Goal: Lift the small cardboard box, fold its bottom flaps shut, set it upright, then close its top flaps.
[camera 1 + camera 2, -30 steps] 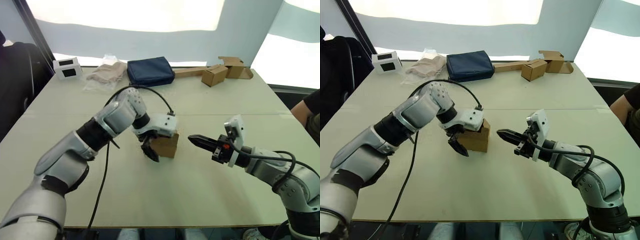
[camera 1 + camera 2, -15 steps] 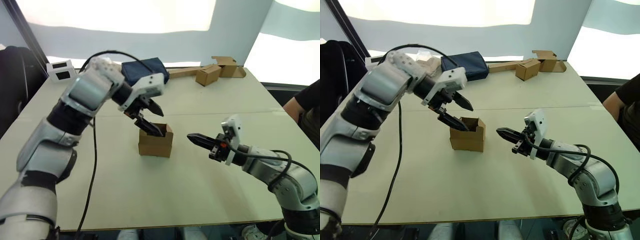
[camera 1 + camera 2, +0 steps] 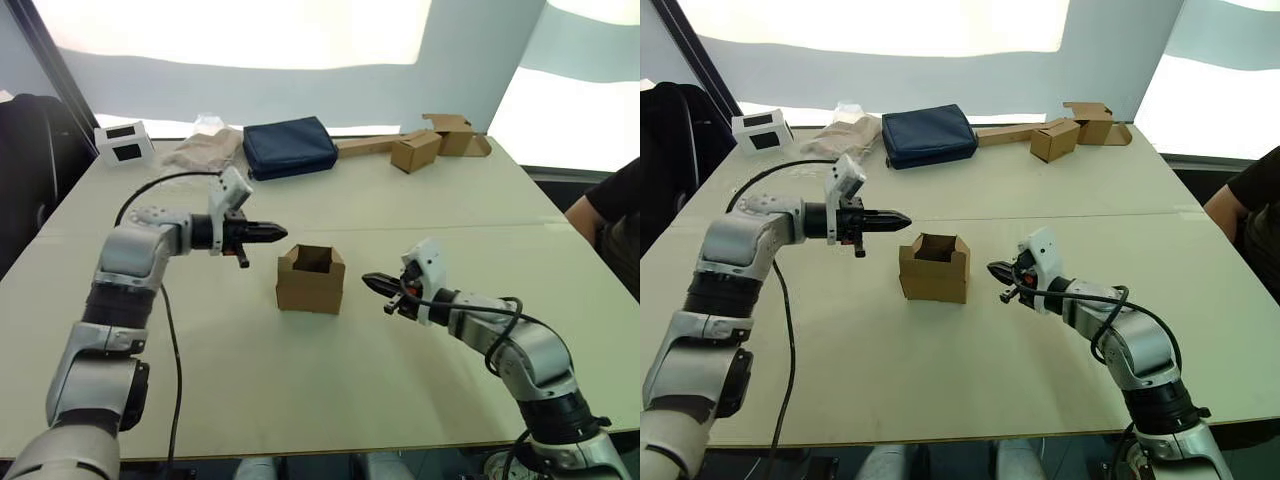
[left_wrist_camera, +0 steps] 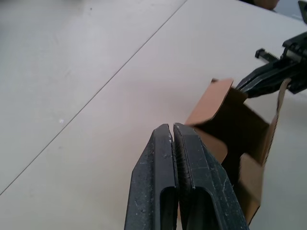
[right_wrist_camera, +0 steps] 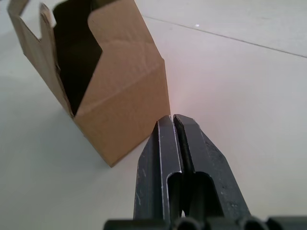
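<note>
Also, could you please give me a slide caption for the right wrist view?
Right gripper, fingers shut, pointing at the lower corner of the small cardboard box, whose top flaps stand open.

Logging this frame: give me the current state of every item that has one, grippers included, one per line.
Small plain brown cardboard box: upright on the table, touched by neither gripper.
Top flaps: open, standing up around the rim.
Left gripper: shut, empty, level beside the box.
Right gripper: shut, empty, pointing at the box's side.
Navy blue fabric pouch: closed, lying flat.
Smaller tan boxes on a flat cardboard strip: partly folded, one flap up.
</note>
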### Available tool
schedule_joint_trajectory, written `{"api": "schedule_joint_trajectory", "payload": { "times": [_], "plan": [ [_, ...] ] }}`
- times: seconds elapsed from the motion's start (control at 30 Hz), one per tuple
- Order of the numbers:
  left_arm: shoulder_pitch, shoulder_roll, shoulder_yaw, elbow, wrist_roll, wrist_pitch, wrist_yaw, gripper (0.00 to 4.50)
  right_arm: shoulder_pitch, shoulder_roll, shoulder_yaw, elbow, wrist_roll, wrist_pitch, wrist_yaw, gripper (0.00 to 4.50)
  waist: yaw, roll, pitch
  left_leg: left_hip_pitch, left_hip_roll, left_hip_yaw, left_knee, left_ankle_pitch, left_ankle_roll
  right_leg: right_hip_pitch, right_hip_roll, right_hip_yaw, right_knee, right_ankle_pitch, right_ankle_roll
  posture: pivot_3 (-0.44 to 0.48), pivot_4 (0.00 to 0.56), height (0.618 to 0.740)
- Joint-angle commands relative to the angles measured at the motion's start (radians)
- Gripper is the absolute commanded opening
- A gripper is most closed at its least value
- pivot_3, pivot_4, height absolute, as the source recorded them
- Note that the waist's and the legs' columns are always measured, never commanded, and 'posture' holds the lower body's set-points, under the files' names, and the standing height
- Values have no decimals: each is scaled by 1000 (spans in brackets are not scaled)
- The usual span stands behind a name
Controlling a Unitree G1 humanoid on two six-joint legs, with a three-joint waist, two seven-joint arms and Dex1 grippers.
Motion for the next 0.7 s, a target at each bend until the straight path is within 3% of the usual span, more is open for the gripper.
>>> {"api": "schedule_joint_trajectory", "payload": {
  "times": [0.03,0.33,0.7],
  "plan": [
    [34,18,16,33,15,-49,21,74,-29,31,21,4,-37,-16,-1,0,1,0,0,0,0,0,0,0,0,0,0,0,0,0,0,0,150,740],
    [187,-10,-58,-29,30,-74,5,74,-27,75,39,32,-78,-3,12,0,5,0,0,0,0,1,0,0,0,1,-1,-1,0,0,0,0,150,740],
    [223,-34,-129,-79,31,-60,-18,74,-10,82,31,0,-39,71,70,0,0,0,0,0,0,0,0,0,-1,1,0,-1,0,0,0,0,150,740]
  ]
}}
